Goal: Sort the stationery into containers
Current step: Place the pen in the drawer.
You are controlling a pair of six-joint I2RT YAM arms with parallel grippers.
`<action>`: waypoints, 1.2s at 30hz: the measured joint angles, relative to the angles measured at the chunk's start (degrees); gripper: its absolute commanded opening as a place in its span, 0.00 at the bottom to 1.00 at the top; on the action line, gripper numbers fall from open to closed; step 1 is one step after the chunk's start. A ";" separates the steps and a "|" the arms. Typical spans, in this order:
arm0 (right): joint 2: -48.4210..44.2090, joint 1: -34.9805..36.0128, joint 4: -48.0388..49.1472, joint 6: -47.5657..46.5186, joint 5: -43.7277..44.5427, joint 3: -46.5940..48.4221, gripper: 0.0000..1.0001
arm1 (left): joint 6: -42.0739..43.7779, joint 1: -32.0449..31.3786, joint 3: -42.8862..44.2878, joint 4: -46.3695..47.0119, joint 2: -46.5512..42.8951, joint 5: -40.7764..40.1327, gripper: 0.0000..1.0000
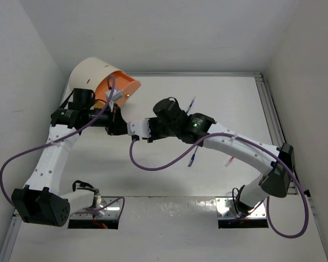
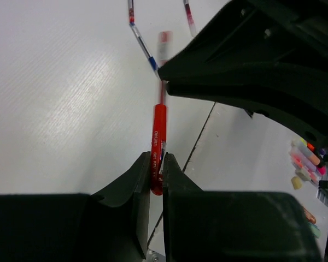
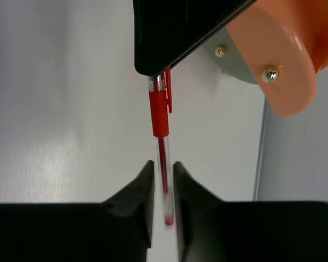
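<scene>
A red pen point(image 2: 159, 131) hangs in the air between my two grippers over the middle of the table. My left gripper point(image 2: 156, 159) is shut on its red cap end. My right gripper point(image 3: 164, 165) has its fingers either side of the clear barrel point(image 3: 163, 158), with thin gaps showing on both sides. In the top view the left gripper point(image 1: 123, 126) and right gripper point(image 1: 133, 130) meet tip to tip and hide the pen. The cream bucket point(image 1: 90, 73) with an orange inside lies tilted at the far left, behind the left gripper. The small tub is not clearly seen.
Loose pens lie on the table: one far of the right wrist point(image 1: 192, 103), one near centre point(image 1: 192, 159), one red to its right point(image 1: 229, 161). Three show in the left wrist view point(image 2: 140, 39). A metal rail point(image 1: 269, 114) edges the right side.
</scene>
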 measured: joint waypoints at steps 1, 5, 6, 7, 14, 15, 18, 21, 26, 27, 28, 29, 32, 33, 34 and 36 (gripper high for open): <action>0.00 0.00 0.28 0.83 0.20 0.00 0.43 | -0.24 0.00 0.02 0.13 0.00 -0.11 0.00; -0.26 -0.09 5.01 4.61 0.74 0.00 0.86 | -0.35 0.76 2.73 -0.20 1.73 -3.34 0.00; -0.44 -0.33 5.99 5.55 0.76 0.00 0.86 | -0.35 1.20 4.20 -0.11 2.45 -4.39 0.00; -0.66 -0.52 6.82 6.64 0.76 0.00 0.85 | -0.37 1.95 5.90 0.13 3.06 -5.73 0.00; -4.37 -7.48 10.32 15.56 0.81 -0.28 0.81 | -5.38 8.48 11.78 10.47 2.40 -21.31 0.00; -5.01 -8.81 10.64 16.81 0.76 -0.63 0.80 | -5.84 9.14 11.78 11.72 2.21 -23.67 0.00; -6.71 -11.80 10.78 20.04 0.50 -2.54 0.80 | -6.91 10.16 12.11 14.29 2.40 -29.51 0.00; -7.26 -14.62 10.51 23.41 0.02 -4.70 0.79 | -7.28 10.62 13.20 15.39 3.91 -32.96 0.00; -7.26 -19.80 9.05 28.46 -2.05 -7.37 0.73 | -7.72 11.45 14.29 17.00 7.80 -35.63 0.00; -7.26 -20.81 8.85 29.42 -2.54 -7.63 0.70 | -7.89 11.45 14.64 17.05 8.85 -36.00 0.00; -7.26 -21.70 8.74 30.18 -2.91 -7.80 0.69 | -7.93 11.45 15.08 17.18 9.92 -36.24 0.00; -7.26 -22.64 8.52 31.04 -3.39 -7.91 0.68 | -8.00 11.47 15.43 17.44 10.93 -36.44 0.00; -7.26 -25.07 8.26 32.96 -4.81 -8.33 0.66 | -8.57 11.45 16.04 18.32 13.79 -36.63 0.00; -7.26 -25.70 8.17 33.48 -5.27 -8.57 0.65 | -8.81 11.43 16.26 18.34 14.67 -36.63 0.00; -7.26 -26.40 8.07 33.88 -5.73 -8.85 0.65 | -9.01 11.41 16.44 18.45 15.43 -36.63 0.00; -7.26 -27.52 7.56 34.62 -6.43 -9.55 0.65 | -9.51 11.02 16.65 18.69 16.70 -36.61 0.06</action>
